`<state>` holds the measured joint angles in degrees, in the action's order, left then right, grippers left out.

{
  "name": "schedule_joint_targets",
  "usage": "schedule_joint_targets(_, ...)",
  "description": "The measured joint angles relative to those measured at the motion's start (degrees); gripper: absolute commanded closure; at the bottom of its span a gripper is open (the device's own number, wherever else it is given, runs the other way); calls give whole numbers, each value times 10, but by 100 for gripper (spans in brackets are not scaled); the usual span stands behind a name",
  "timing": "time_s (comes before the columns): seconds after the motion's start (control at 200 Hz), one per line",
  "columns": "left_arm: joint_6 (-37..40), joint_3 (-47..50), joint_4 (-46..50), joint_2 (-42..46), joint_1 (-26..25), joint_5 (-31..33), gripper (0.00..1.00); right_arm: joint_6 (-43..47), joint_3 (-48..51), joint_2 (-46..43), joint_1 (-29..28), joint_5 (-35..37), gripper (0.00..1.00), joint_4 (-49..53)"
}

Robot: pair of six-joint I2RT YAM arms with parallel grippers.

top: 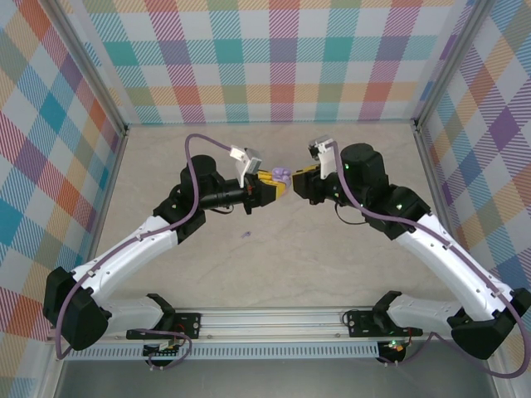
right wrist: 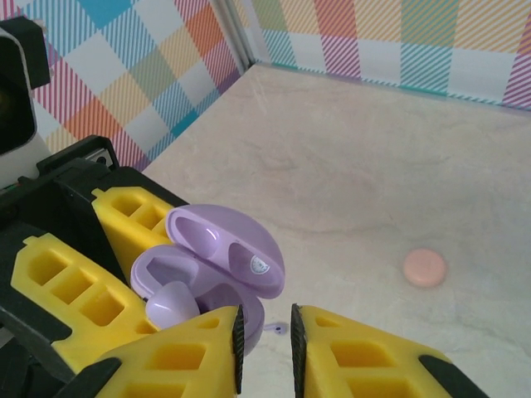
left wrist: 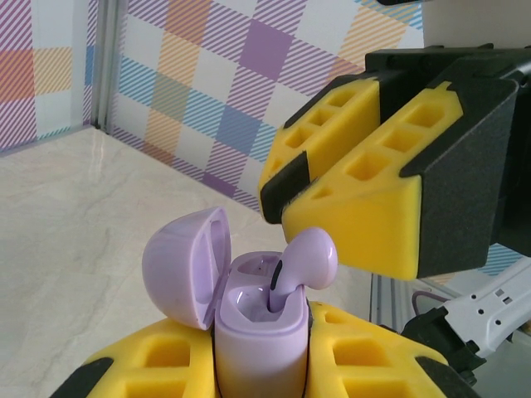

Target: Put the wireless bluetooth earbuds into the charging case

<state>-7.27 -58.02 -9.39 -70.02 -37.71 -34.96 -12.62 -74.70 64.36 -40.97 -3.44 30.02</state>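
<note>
Left wrist view puts the step plainly: the left gripper (left wrist: 261,361) is clamped on the charging case (left wrist: 257,332), held upright with its lid (left wrist: 178,265) swung open, and a lilac earbud (left wrist: 305,255) stands in one socket with its rounded head well proud of the rim, so by my reading it is not yet seated. The right gripper (left wrist: 348,178) hangs just beside and above it, its jaws all but closed with only a slit between them and nothing in them. To finish well, I would bring those closed tips down onto the head of the bud and press gently along the line of its stem, keeping clear of the lid and keeping the case steady, since a sideways nudge could tip the bud out. Whether the stem has found its socket is hidden inside the case. A small purple piece (top: 246,235) lies on the table (top: 332,265) below the grippers — too small to tell whether it is the second earbud — and a pink disc (right wrist: 425,268) rests farther off, its nature unclear.
</note>
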Motion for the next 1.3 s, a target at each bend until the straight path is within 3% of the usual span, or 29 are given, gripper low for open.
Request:
schedule_joint_targets(0.79, 4, 0, 2, 0, 0, -14, 85, 0, -22, 25, 0, -78, 76, -3)
schedule_joint_targets(1.015, 10, 0, 6, 0, -1, -15, 85, 0, -32, 29, 0, -82, 70, -3)
schedule_joint_targets(1.145, 17, -4, 20, 0, -1, -9, 85, -8, -33, 24, 0, -41, 65, -3)
schedule_joint_targets(1.3, 31, -6, 41, 13, -2, 4, 85, -42, -33, 14, 3, 65, 65, 17)
